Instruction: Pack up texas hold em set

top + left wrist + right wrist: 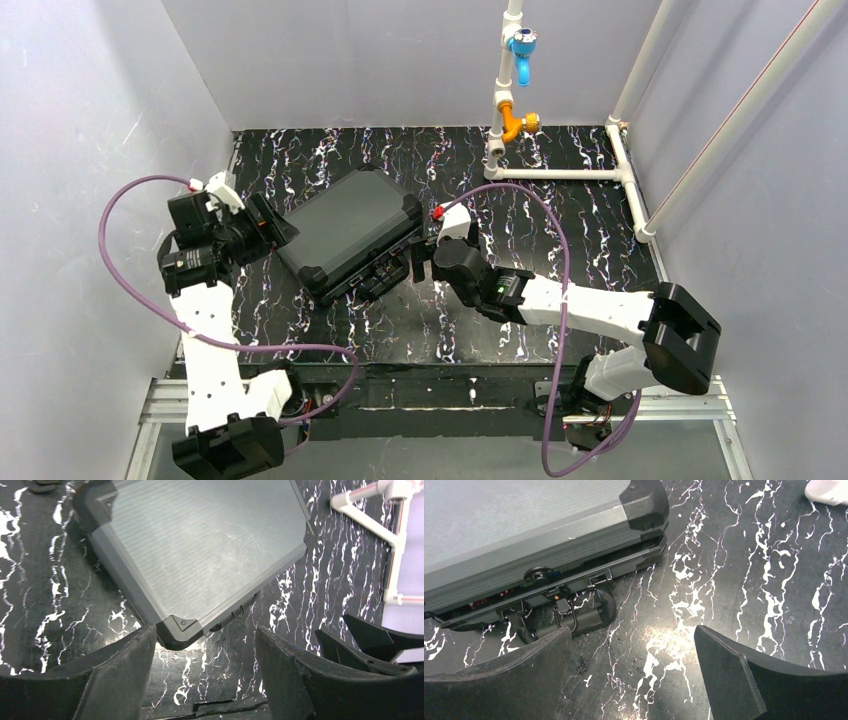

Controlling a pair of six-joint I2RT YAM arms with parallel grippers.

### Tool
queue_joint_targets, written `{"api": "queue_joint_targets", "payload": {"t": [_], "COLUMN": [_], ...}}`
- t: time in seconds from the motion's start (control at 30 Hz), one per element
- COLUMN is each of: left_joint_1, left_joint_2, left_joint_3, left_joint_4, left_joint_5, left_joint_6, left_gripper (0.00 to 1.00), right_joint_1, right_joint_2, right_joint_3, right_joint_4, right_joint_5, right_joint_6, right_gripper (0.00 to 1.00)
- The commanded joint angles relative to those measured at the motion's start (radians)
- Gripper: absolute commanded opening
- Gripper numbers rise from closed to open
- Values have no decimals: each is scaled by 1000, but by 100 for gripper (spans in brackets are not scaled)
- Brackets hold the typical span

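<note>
**Operator:** Which step is in hand?

**Guide:** Closing the case. Start from the desk (600,250). The case (350,230) lies skewed on its left half, about midway between the near and far edges. Its lid is down but not seated: the right wrist view shows a gap along the front seam, with something red visible inside. No loose parts of the set are visible on the desk, so you can judge the packing done and the latching not yet done.

**Operator:** What room do I have?

**Guide:** The pipe frame (560,173) stands at the far right corner, well apart from the case. The desk's right half is open between them. The left side is tighter, because the case corner (181,630) points toward the left edge and the wall.

**Operator:** And the grippers?

**Guide:** The left gripper (205,650) is well open and holds nothing, with that corner just ahead of its fingers. The right gripper (631,640) is fully spread and empty, near the handle (574,617). Your next move probably calls for pressing the lid flat, then snapping down each latch (599,577). Brace the case so that it does not slide.
</note>
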Motion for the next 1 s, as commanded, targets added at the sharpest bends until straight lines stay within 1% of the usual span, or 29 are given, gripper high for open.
{"api": "queue_joint_targets", "payload": {"t": [0.0, 0.13, 0.23, 0.37, 0.47, 0.6, 0.67, 0.8, 0.97], "left_joint_1": [-74, -165, -214, -288, -347, -384, -395, -409, -429], "left_joint_2": [52, 130, 180, 250, 313, 380, 403, 446, 492], "left_joint_3": [38, 69, 86, 97, 110, 123, 128, 129, 111], "left_joint_4": [40, 47, 48, 51, 47, 46, 46, 53, 74], "left_joint_5": [21, -17, -43, -61, -57, -60, -62, -70, -65], "left_joint_6": [-1, 7, 14, 23, 34, 43, 50, 70, 87], "left_gripper": [69, 67, 64, 62, 57, 53, 49, 36, 25], "right_joint_1": [3, 3, 3, 3, 3, 3, 3, 3, 2], "right_joint_2": [8, 17, 23, 54, 88, 105, 102, 100, 112], "right_joint_3": [-17, -10, -4, 10, 26, 34, 27, 17, 2], "right_joint_4": [13, -19, -37, -56, -71, -76, -61, -34, 1], "right_joint_5": [-1, -3, -21, -94, -136, -153, -160, -175, -192], "right_joint_6": [42, 61, 66, 66, 78, 82, 82, 92, 123], "right_gripper": [100, 100, 100, 100, 100, 100, 100, 100, 100]}}
